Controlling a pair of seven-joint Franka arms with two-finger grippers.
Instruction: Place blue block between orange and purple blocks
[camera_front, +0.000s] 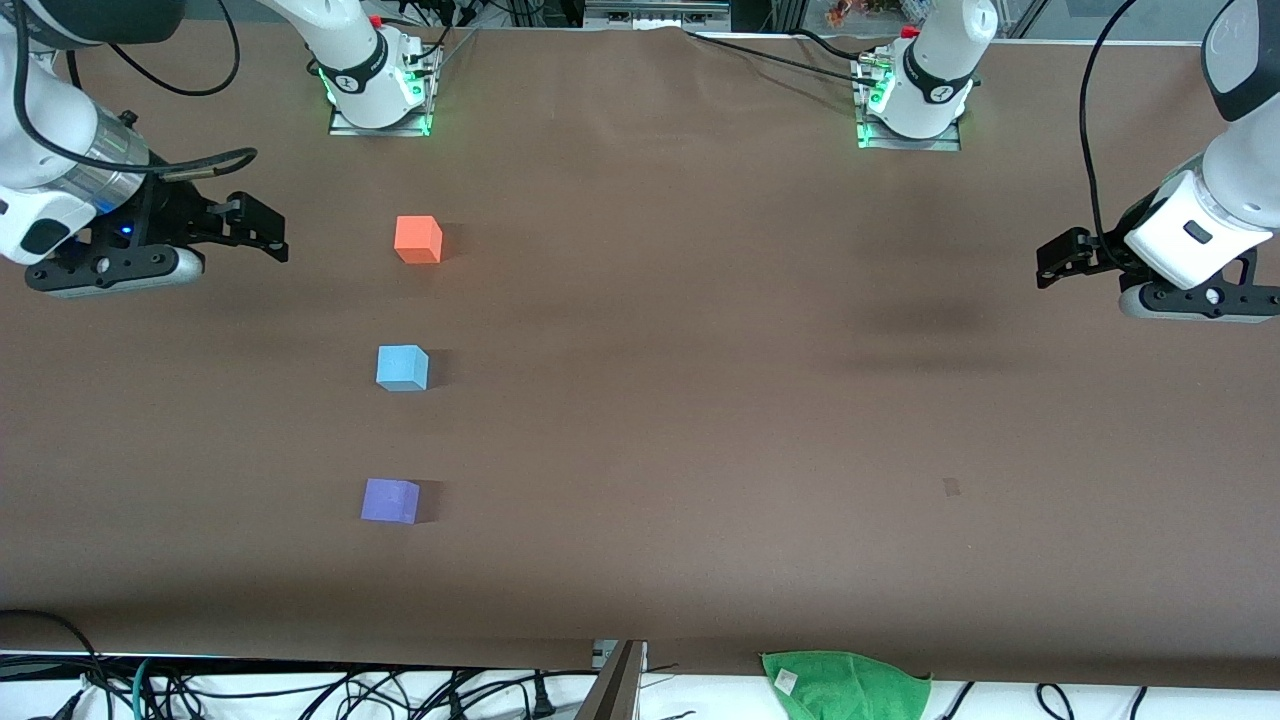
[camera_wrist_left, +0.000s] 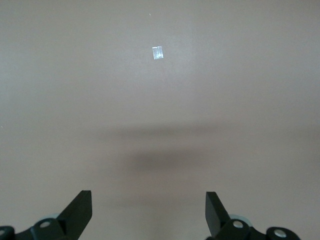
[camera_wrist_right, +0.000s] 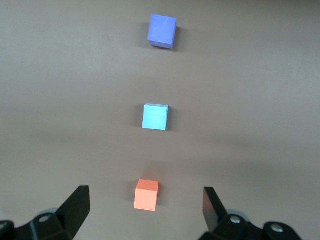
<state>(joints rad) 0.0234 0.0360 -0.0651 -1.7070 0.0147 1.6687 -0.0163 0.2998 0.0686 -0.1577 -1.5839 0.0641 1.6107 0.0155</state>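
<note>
We see the blue block on the table between the orange block and the purple block, apart from both. The right gripper and the left gripper hover spread and empty, arms cut off at the frame edges.

A brown table fills most of the front view. A green cloth hangs over the table's edge nearest the front camera, toward the left arm's end. A small piece of clear tape lies flat on the table, farther from the front camera than the cloth and well apart from it. Black cables lie tangled below the table's near edge.
</note>
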